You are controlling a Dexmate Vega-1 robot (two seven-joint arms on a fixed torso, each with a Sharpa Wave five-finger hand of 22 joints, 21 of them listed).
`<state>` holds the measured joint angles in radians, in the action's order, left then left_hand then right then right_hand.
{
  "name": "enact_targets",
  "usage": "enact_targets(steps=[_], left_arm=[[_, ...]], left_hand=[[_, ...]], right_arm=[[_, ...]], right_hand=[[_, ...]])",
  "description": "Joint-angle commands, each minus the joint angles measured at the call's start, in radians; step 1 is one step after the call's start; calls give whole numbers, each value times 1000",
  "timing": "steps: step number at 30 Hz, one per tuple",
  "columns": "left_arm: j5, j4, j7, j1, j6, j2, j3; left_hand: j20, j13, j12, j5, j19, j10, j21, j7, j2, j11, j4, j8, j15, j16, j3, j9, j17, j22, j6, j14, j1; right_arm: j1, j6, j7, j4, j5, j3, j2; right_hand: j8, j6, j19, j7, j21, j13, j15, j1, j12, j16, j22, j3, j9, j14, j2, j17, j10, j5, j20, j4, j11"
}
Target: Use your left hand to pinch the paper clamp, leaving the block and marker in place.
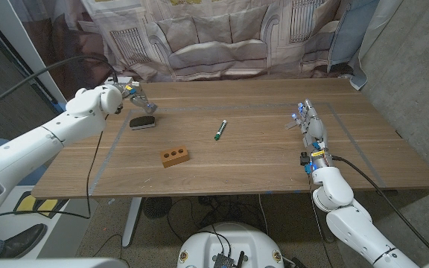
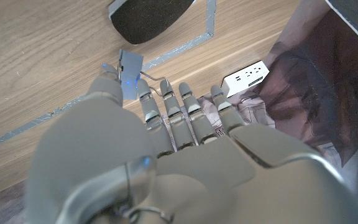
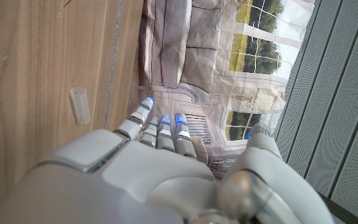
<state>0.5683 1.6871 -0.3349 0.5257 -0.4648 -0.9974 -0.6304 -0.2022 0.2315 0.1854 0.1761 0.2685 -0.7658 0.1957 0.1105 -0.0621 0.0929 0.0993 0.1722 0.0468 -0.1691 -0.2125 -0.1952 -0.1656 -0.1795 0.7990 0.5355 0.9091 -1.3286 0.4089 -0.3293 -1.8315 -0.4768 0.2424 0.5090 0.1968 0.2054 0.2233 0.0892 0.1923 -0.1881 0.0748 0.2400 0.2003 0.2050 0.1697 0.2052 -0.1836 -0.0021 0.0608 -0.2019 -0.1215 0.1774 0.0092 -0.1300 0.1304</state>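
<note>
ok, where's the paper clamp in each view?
Head view: paper clamp at the table's far left, just in front of the left hand.
Left wrist view: black body beyond the fingertips.
Right wrist view: not in it.
Shared landmark: printed backdrop.

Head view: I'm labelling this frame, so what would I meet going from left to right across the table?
Left hand → paper clamp → block → marker → right hand.
</note>
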Motion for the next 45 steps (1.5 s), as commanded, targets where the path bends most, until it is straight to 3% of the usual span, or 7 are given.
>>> enact_targets(steps=[1, 16, 28, 45], left_arm=[[-36, -37, 32, -22, 1, 38, -21], [-31, -67, 31, -55, 3, 74, -75], [-53, -96, 70, -39, 7, 94, -89], [-44, -171, 98, -80, 29, 161, -147]], left_hand=[[-3, 3, 7, 2, 6, 5, 0, -86, 0, -10, -4, 8, 20, -6, 2, -3, -4, -2, -78, -2, -12], [-5, 2, 10, 2, 7, 15, 2, -95, 1, -18, -4, 11, 12, -7, 3, -2, -4, -2, -84, -6, -21], [-6, 1, 12, 2, 6, 22, 2, -96, 3, -18, -1, 12, 9, -8, 3, -1, -4, -2, -90, -9, -24], [-10, -1, 7, 1, 4, 60, 2, -99, 5, -23, 3, 10, 2, -8, 3, 0, -4, -2, -111, -16, -33]], right_arm=[[-14, 7, -1, -6, -2, -9, 3], [-37, 6, 0, -17, -7, -20, 8], [-48, 7, 3, -16, -9, -19, 8], [-51, 12, 8, -4, -21, -26, 7]], right_hand=[[-2, 10, -2, 1, 1, -6, 6, 5, 0, 0, 2, -6, -4, 5, 1, -5, -5, 0, 0, 0, 5], [-2, 11, -2, 0, 1, -6, 7, 6, 0, 0, 2, -6, -4, 6, 1, -5, -6, 0, -1, 0, 5], [-2, 10, -2, 0, 1, -6, 6, 6, 1, 0, 2, -7, -4, 6, 1, -5, -6, 0, -1, 0, 5], [-3, 9, -2, 0, 1, -6, 7, 6, 0, 0, 2, -7, -4, 5, 1, -5, -6, 0, -1, 1, 5]])
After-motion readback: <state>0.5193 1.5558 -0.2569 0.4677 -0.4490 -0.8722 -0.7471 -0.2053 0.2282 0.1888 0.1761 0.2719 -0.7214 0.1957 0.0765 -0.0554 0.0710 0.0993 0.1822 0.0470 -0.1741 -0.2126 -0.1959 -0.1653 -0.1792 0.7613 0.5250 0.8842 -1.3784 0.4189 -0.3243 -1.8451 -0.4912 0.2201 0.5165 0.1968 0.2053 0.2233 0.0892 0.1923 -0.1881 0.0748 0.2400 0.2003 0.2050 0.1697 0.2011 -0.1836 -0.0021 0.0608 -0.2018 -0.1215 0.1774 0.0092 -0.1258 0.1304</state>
